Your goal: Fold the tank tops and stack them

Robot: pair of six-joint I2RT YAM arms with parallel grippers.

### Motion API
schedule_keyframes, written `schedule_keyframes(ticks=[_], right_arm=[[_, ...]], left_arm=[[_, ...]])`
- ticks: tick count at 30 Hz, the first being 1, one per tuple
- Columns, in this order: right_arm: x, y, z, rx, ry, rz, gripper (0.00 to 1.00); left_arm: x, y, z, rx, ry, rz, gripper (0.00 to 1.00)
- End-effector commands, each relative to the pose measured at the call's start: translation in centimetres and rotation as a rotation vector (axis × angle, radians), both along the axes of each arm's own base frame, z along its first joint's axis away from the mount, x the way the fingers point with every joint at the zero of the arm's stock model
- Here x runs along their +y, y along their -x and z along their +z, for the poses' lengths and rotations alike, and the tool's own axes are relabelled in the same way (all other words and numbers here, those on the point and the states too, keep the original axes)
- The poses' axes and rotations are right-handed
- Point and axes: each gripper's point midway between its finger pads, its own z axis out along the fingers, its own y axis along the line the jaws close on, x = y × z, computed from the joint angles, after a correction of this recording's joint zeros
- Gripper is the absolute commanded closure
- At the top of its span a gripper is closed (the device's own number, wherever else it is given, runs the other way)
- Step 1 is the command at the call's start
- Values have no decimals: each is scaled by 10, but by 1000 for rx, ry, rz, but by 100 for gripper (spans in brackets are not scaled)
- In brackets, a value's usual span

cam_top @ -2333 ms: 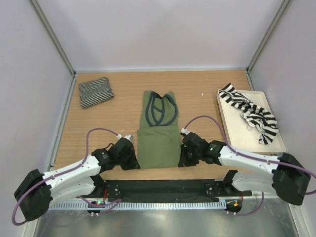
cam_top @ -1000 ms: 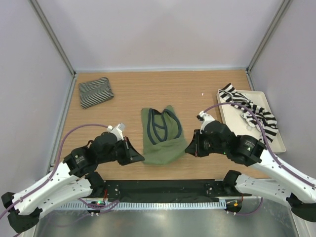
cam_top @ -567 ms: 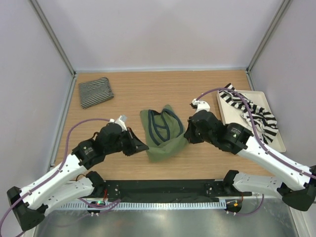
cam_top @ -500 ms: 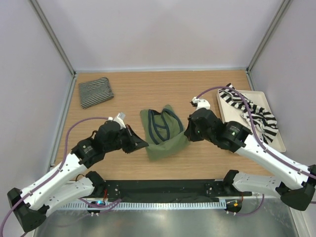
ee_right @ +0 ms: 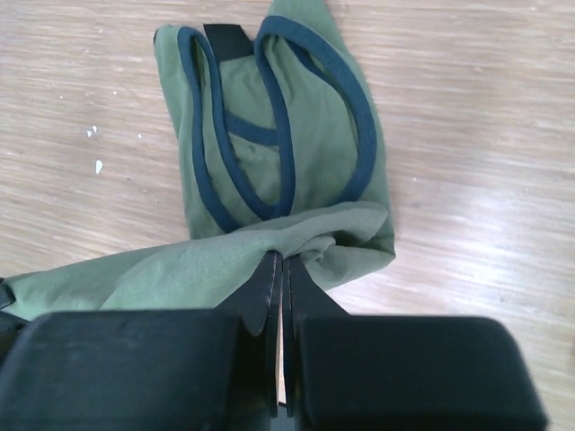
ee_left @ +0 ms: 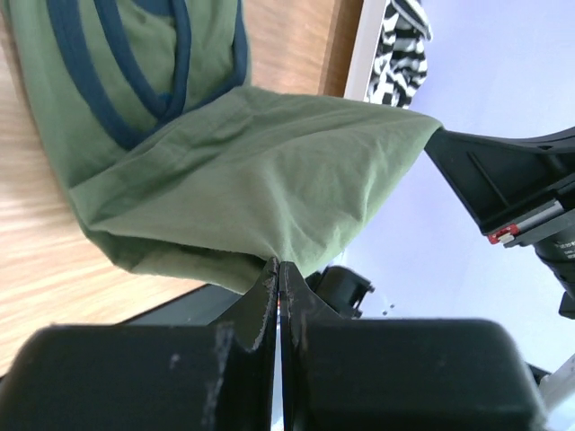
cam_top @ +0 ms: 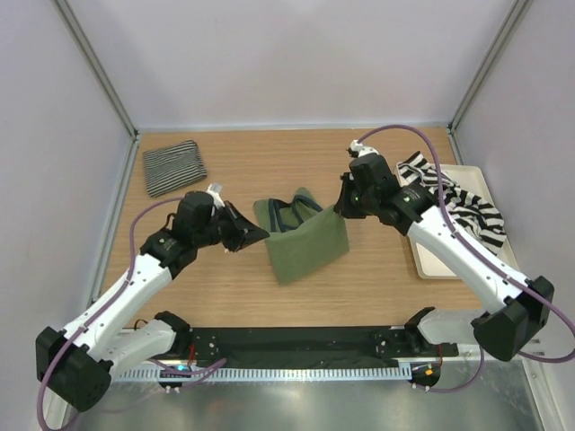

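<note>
The plain olive green tank top (cam_top: 305, 241) lies mid-table, its lower half lifted and doubled over toward the blue-trimmed straps. My left gripper (cam_top: 261, 235) is shut on the hem's left corner, seen close in the left wrist view (ee_left: 278, 263) with green cloth (ee_left: 252, 171) draped from it. My right gripper (cam_top: 340, 211) is shut on the right corner (ee_right: 284, 258), above the straps (ee_right: 269, 135). The pinstriped tank top (cam_top: 173, 167) lies folded at the far left. The broad-striped tank top (cam_top: 458, 205) is bunched on the cream tray (cam_top: 472, 180).
The tray sits at the table's right edge, partly under my right forearm. Grey walls close in the table on three sides. Bare wood shows between the green top and the pinstriped one.
Both grippers have raised the green top's hem off the near table and carried it away from the bases toward the straps, so the lower half now overlaps the upper half.
</note>
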Motion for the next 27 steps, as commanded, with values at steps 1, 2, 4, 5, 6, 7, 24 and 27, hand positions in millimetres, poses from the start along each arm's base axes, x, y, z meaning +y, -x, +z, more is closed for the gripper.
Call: schedule_keyframes(ticks=[1,2,4,5,6,7,24,27], right_arm=[[15,-31,32,-93,-67,43,99],[16,-37,34,-98,-72,42,99],[14,-53,33,-96,-67,29,99],[17,-57,35,-96,-79,39,99],[18,-63,33,-89,-78,36,99],[20,-73,33,-91,-75,29,99],[62,-184,10,-101,-138,64,98],[74,-208,6,-121,-160,67,97]], left_arm=[[-6,-20,34,-83,94,-35,100],[-5,-24,36,-89,92,-30,100],[-2,-35,32,-81,82,-15,100],[-1,-39,35,-86,88,-10,100],[-2,-42,36,-83,97,-18,100],[0,-50,31,-65,97,-8,100],[33,-149,-17,-7,97,107,100],[41,-174,-32,18,115,127,100]])
